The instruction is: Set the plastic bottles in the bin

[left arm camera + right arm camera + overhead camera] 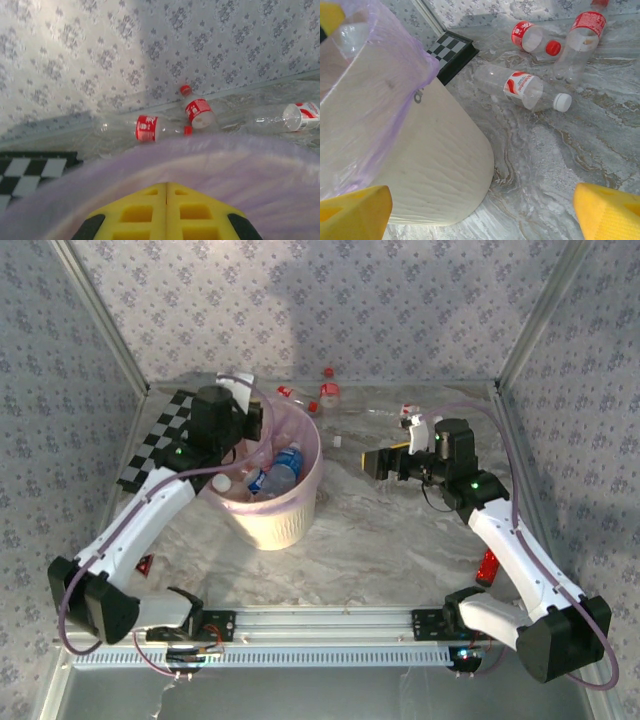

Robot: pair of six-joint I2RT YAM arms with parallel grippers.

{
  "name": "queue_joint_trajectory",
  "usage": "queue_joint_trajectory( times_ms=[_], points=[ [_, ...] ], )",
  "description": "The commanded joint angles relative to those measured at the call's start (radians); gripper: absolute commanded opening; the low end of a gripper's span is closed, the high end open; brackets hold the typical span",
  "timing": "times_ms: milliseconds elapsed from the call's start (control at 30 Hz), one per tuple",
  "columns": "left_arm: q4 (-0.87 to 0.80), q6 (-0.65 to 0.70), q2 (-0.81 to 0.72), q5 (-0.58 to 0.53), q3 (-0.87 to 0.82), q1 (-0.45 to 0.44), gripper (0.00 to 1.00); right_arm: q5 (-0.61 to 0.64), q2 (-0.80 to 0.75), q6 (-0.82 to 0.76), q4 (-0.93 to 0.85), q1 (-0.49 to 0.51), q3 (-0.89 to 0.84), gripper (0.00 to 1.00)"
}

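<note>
The bin (272,510), a cream bucket with a pink-lilac liner, stands left of the table's middle and holds several plastic bottles, one with a blue label (281,471). My left gripper (245,400) hovers over the bin's far-left rim. In the left wrist view its yellow fingers (150,212) are pressed together with nothing between them, above the liner (210,160). Beyond the liner lie three bottles (145,128) (199,111) (300,116). My right gripper (378,464) stands open to the right of the bin, empty, its fingers (355,212) wide apart over bare table beside the bin's wall (435,165). More bottles (520,87) (535,40) (582,35) lie ahead of it.
A black-and-white chequered board (160,440) lies behind and left of the bin. A flat red bar (488,565) lies near the right arm's base. Loose bottles (325,390) cluster along the back wall. Patterned walls close the table on three sides.
</note>
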Motion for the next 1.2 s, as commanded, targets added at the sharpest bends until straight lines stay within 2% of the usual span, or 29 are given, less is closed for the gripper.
queue_joint_trajectory(
  times_ms=[0,100,233,600,700,800,900,967,1033,1167],
  points=[
    [0.027,-0.11,-0.09,0.0,-0.099,-0.004,0.0,0.074,0.027,0.011,-0.038,0.001,0.009,0.95],
    [0.035,-0.147,-0.138,-0.024,-0.182,-0.005,0.0,0.136,0.075,0.044,-0.078,-0.02,0.029,0.95],
    [0.034,-0.163,-0.15,-0.042,-0.243,-0.005,0.0,0.133,0.155,0.097,-0.107,-0.072,0.062,0.94],
    [0.018,-0.174,-0.079,0.01,-0.258,-0.005,0.0,0.101,0.338,0.169,-0.096,-0.164,0.143,0.94],
    [-0.004,-0.163,-0.083,0.012,-0.231,-0.007,0.02,0.136,0.393,0.23,-0.1,-0.216,0.18,0.95],
    [-0.037,-0.142,-0.108,0.008,-0.181,-0.007,0.2,0.142,0.463,0.4,-0.088,-0.287,0.207,0.96],
    [-0.079,-0.12,-0.125,0.014,-0.12,-0.007,0.36,0.149,0.528,0.61,0.048,-0.318,0.174,0.98],
    [-0.112,-0.103,-0.13,0.023,-0.074,-0.007,0.45,0.251,0.57,0.744,0.097,-0.312,0.175,0.98],
    [-0.148,-0.088,-0.138,0.032,-0.029,-0.008,0.54,0.379,0.619,0.87,0.053,-0.304,0.218,0.97],
    [-0.195,-0.095,-0.174,0.065,0.035,-0.006,0.65,0.499,0.722,0.967,0.0,-0.299,0.37,0.95]
  ],
)
